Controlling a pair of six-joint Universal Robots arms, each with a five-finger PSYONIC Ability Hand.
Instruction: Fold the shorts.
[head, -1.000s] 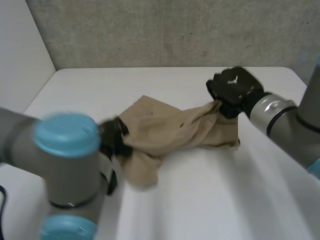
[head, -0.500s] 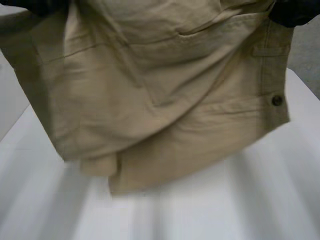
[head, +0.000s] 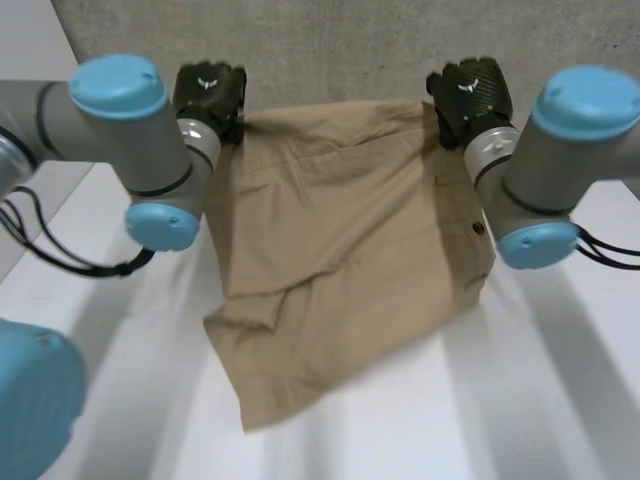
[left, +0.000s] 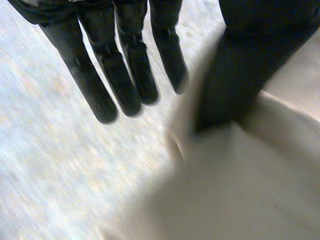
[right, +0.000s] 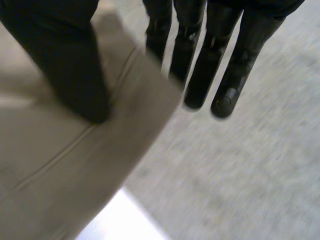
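The tan shorts (head: 340, 230) hang spread out between my two hands, raised over the far part of the white table (head: 540, 400). My left hand (head: 210, 92) holds one top corner and my right hand (head: 470, 92) holds the other. In the left wrist view the left hand (left: 125, 75) has straight fingers, with its thumb (left: 245, 60) pressed onto the cloth (left: 240, 190). The right wrist view is similar: the right hand (right: 210, 60) has straight fingers, and its thumb (right: 65, 60) pins the cloth's (right: 60, 165) corner. A dark button (head: 478, 228) sits on the edge below the right hand.
A grey concrete wall (head: 340, 50) stands behind the table. The shorts' lower hem reaches down toward the middle of the table. Bare white tabletop lies on both sides of the cloth and in front of it.
A second ago the shorts lay bunched on the table with a hand at each end. Both hands lifted them, and now they hang spread flat farther back.
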